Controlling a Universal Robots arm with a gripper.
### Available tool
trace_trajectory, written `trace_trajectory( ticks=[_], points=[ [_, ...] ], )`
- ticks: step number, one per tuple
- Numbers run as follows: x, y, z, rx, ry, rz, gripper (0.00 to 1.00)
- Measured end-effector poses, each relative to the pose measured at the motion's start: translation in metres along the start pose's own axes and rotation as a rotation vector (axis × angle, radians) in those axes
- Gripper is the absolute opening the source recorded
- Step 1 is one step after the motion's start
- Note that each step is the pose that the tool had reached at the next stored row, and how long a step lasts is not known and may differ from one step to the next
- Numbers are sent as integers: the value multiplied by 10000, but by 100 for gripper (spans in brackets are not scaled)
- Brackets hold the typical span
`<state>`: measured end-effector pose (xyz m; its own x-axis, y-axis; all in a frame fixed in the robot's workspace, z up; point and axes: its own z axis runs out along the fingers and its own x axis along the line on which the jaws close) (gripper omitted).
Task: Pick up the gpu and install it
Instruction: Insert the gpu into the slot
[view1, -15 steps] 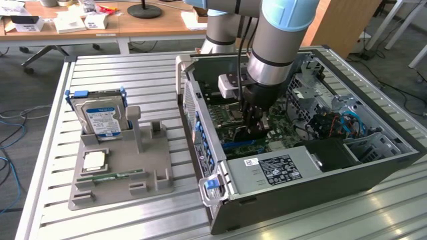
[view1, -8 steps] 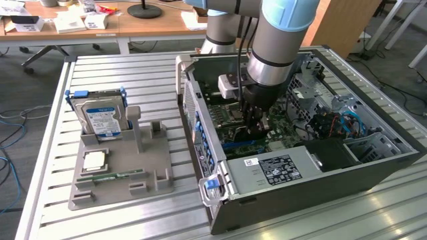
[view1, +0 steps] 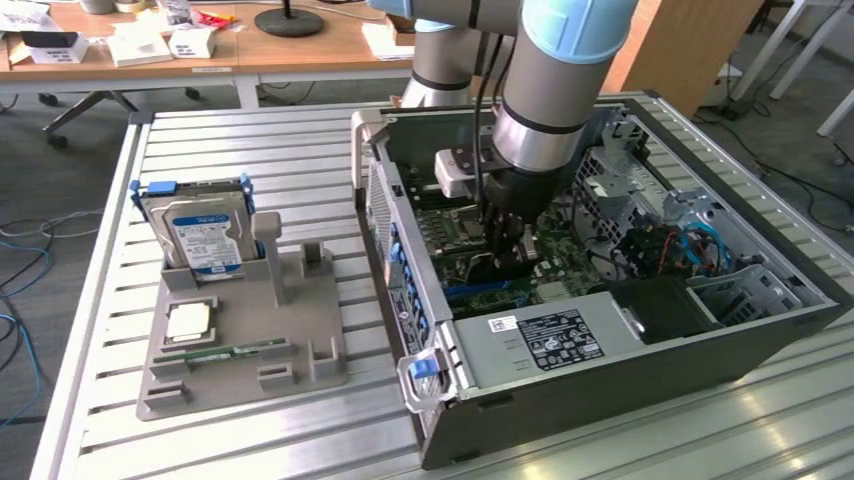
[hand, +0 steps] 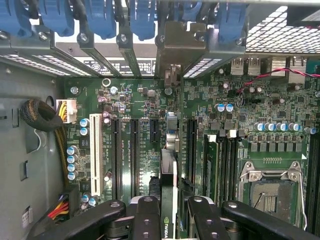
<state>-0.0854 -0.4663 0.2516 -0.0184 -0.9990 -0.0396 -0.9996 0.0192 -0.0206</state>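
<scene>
My gripper (view1: 509, 252) reaches down into the open computer case (view1: 747, 345), just above the green motherboard (view1: 470, 228). In the wrist view the gripper (hand: 169, 202) is shut on the gpu (hand: 169, 172), which shows edge-on as a thin card between the black fingers (hand: 147, 215). Its pale metal bracket (hand: 176, 47) stands at the case's rear slot openings, under the blue latches (hand: 142, 20). The card lines up between two long black expansion slots (hand: 134, 150). I cannot tell whether its edge sits in a slot.
A grey parts holder (view1: 300, 335) on the slatted table carries a blue-labelled hard drive (view1: 203, 235), a processor chip (view1: 187, 320) and a green RAM stick (view1: 220, 353). Inside the case are the power supply (view1: 561, 340), cables (view1: 667, 250) and an empty CPU socket (hand: 270, 197).
</scene>
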Motion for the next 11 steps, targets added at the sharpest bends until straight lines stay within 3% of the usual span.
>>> trace_trajectory(
  ticks=[11],
  points=[
    [0, -7, 0, 0, 0, 0, 26]
  ],
)
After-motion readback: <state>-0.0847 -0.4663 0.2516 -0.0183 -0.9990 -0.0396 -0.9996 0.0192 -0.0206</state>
